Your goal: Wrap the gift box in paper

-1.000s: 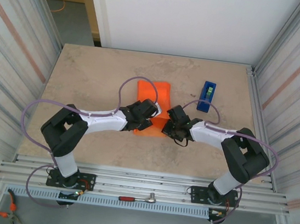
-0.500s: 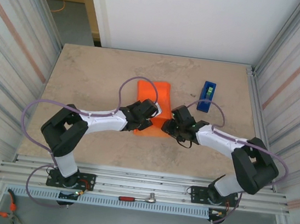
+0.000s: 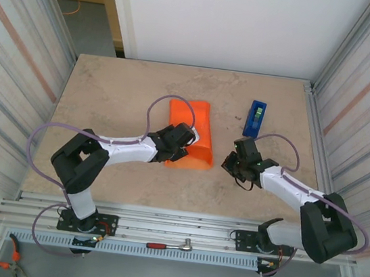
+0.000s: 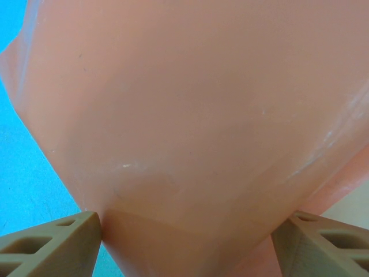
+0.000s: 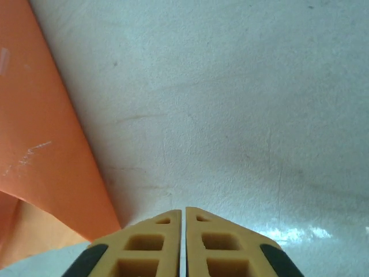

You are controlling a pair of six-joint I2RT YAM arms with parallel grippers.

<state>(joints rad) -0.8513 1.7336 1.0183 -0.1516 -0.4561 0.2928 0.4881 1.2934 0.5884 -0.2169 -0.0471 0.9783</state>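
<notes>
Orange thin paper [image 3: 196, 130] is being held folded mid-bench by the wide-set left gripper [image 4: 193, 222]; closed right gripper [image 5: 183, 210] is probably needing the blue tape dispenser [image 3: 255, 118].

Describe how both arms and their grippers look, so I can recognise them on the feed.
The left arm and right arm match: white link shells, black joint housings and black bases, each trailing a purple-grey cable. The left gripper has tan fingers with moulded lattice cut-outs; the right gripper has yellower fingers of the same pattern, with dark grey patches on their outer sides.
</notes>
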